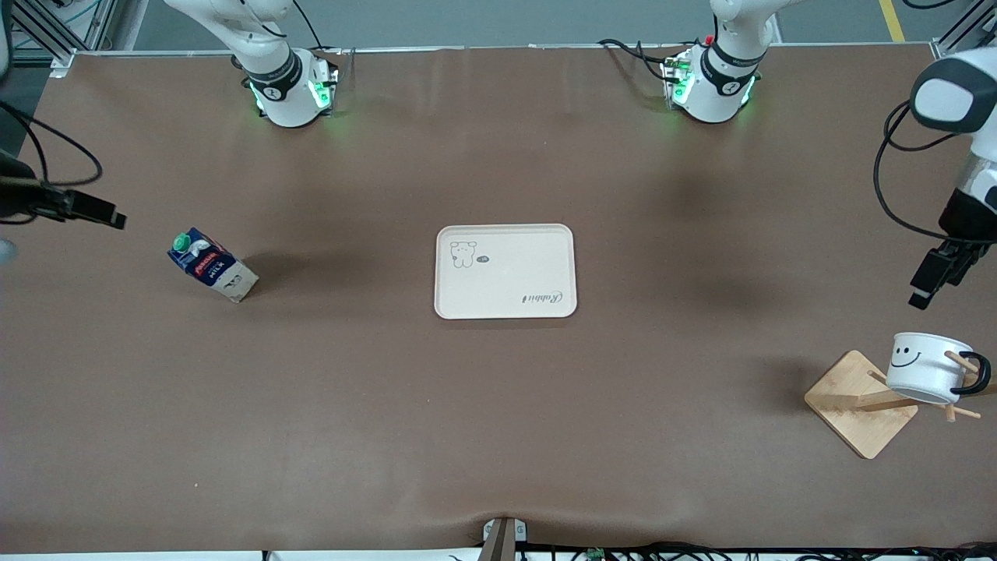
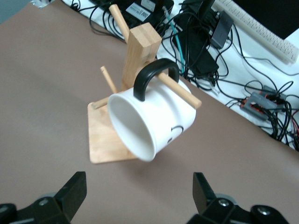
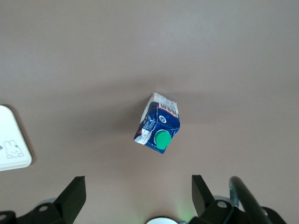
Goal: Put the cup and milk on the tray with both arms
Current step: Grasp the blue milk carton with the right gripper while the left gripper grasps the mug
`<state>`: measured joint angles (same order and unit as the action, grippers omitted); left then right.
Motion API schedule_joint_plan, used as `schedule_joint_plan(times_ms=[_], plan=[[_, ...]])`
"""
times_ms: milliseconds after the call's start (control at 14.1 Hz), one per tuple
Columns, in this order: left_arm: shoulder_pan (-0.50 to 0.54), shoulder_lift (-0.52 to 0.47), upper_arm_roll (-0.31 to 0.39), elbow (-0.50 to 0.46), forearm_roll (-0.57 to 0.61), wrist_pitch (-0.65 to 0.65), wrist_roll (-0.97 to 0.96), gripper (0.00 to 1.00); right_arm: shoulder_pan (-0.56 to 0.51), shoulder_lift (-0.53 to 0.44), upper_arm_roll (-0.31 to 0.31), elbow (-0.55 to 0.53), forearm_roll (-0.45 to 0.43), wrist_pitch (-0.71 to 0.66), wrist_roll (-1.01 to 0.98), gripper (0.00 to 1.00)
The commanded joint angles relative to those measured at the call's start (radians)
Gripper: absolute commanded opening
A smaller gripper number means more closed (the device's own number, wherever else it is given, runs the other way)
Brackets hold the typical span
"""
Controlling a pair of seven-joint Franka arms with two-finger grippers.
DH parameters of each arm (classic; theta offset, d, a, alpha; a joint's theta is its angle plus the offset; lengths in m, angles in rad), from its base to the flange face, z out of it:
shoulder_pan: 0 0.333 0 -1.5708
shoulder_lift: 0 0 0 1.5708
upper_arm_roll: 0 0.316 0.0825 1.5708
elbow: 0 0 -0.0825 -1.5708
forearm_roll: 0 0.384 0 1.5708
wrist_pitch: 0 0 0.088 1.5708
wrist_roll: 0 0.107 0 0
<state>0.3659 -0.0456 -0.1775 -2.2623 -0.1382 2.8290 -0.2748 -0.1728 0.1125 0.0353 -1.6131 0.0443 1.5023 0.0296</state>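
Note:
The white smiley cup (image 1: 927, 366) hangs by its black handle on a peg of a wooden rack (image 1: 857, 405) at the left arm's end of the table, and it also shows in the left wrist view (image 2: 149, 121). My left gripper (image 1: 925, 292) hovers open and empty over the table beside the rack (image 2: 139, 186). The blue milk (image 1: 209, 265) with its green cap stands at the right arm's end (image 3: 158, 125). My right gripper (image 1: 109, 216) hovers open and empty over the table beside it (image 3: 138, 186). The cream tray (image 1: 506, 284) lies mid-table, and its corner shows in the right wrist view (image 3: 9, 140).
The rack's square wooden base (image 2: 105, 140) and upright post (image 2: 140, 51) carry several pegs. Cables and electronics (image 2: 210, 37) lie past the table edge by the rack. The arm bases (image 1: 292, 93) (image 1: 713, 86) stand along the table edge farthest from the front camera.

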Motion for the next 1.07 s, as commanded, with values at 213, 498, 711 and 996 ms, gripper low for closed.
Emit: schedule_joint_plan(times_ms=[213,498,711,996], plan=[[-0.009,0.142,-0.033,0.047,-0.015,0.181,0.019,0.89,-0.059,0.079,0.017,0.038,-0.004,-0.057,0.088,1.0],[-0.009,0.177,-0.045,0.067,-0.006,0.202,0.019,0.58,-0.054,0.085,0.018,0.036,0.002,-0.071,0.216,1.0],[-0.009,0.177,-0.046,0.067,-0.006,0.201,0.077,0.37,-0.048,0.088,0.018,-0.001,-0.006,-0.084,0.329,1.0],[-0.007,0.177,-0.046,0.063,-0.006,0.201,0.117,0.1,0.008,0.082,0.02,-0.072,-0.056,-0.076,0.535,1.0]])
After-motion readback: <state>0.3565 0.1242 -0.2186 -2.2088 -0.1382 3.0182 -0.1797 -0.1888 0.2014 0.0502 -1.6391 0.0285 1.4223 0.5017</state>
